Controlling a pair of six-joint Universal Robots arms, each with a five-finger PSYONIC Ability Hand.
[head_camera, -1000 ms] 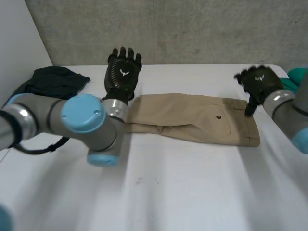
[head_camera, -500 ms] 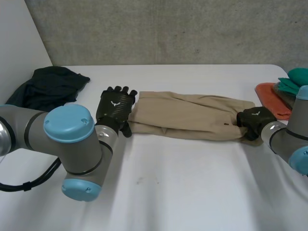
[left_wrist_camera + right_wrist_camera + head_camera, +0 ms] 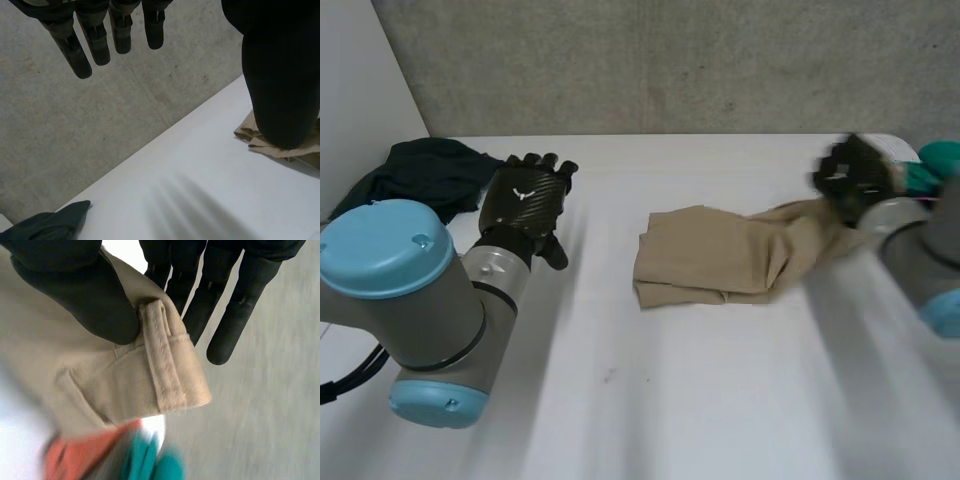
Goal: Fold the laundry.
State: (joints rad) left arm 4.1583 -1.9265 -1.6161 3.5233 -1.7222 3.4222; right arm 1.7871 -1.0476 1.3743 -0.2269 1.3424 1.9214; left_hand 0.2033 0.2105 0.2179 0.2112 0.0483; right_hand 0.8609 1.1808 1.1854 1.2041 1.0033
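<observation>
While two arms reached over the white table (image 3: pixel 670 400), the count stood at two hands, one pair of trousers, one dark heap and one small pile of coloured cloth.

Far left: one heap of dark cloth (image 3: pixel 420 175), soft and crumpled, at the table's far-left corner.

Just right of it: left hand (image 3: pixel 525 200), black with a ribbed back, hovering above the table. Its fingers (image 3: pixel 82 50) hung straight and spread, with the thumb (image 3: pixel 282 75) apart from them and nothing in its hold. It was well apart from the trousers.

Middle: one pair of tan trousers (image 3: pixel 720 260) in a woven, matte fabric. The left part lay flat on the table in a rough rectangle of doubled layers, with a bare strip of table between it and the left hand. The right part rose in a creased, twisted band toward the right hand.

Right: right hand (image 3: pixel 855 180), raised off the table at the far-right side. It pinched the waistband end, the thumb pressing the cloth against straight fingers (image 3: pixel 235 305). One stitched belt loop (image 3: pixel 165 355) showed at the pinched corner.

Far right: an orange piece (image 3: pixel 75 460) and a teal piece (image 3: pixel 940 155), both blurred, so their number was unclear.

Behind it all stood a grey, rough concrete wall (image 3: pixel 670 60).
</observation>
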